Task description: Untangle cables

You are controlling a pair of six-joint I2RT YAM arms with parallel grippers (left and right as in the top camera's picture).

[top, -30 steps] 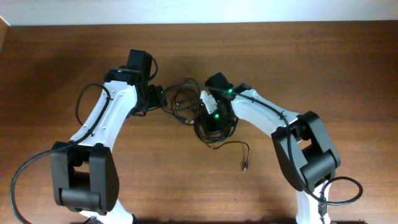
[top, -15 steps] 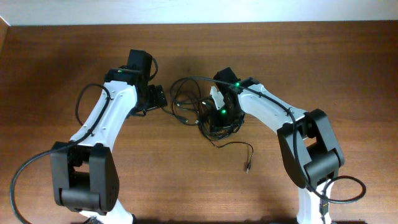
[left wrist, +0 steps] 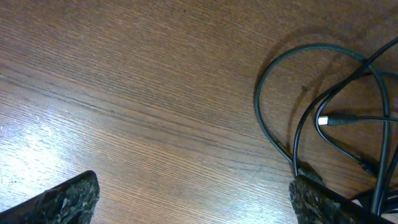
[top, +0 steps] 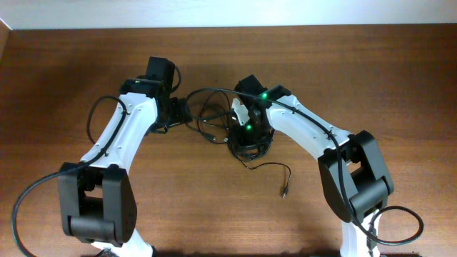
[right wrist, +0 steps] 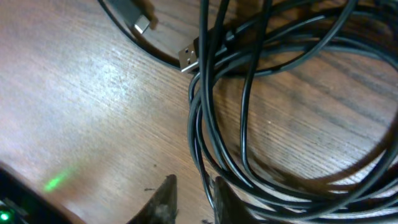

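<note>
The cables (top: pixel 214 120) lie as a tangle of thin black cords in the middle of the table, with one loose end (top: pixel 284 190) trailing toward the front. My right gripper (top: pixel 246 139) hovers low over the tangle. In the right wrist view its jaws (right wrist: pixel 194 200) stand a narrow gap apart, open, and one cable strand (right wrist: pixel 203 177) runs between them against the right finger. A silver USB plug (right wrist: pixel 188 58) lies just beyond. My left gripper (top: pixel 180 112) is wide open beside the tangle's left edge. Its fingertips (left wrist: pixel 65 199) straddle bare wood, with cable loops (left wrist: pixel 273 99) to the right.
A second plug (right wrist: pixel 142 23) lies at the top of the right wrist view. A silver-tipped connector (left wrist: pixel 324 119) sits inside the loops seen by the left wrist. The thicker arm cables (top: pixel 21 207) curl near both bases. The table's far edge (top: pixel 228 27) runs along the top.
My right gripper shifted slightly right, then back left over the tangle, and its jaws opened a little. The loose cord end slid slightly right. The left arm stayed put.
</note>
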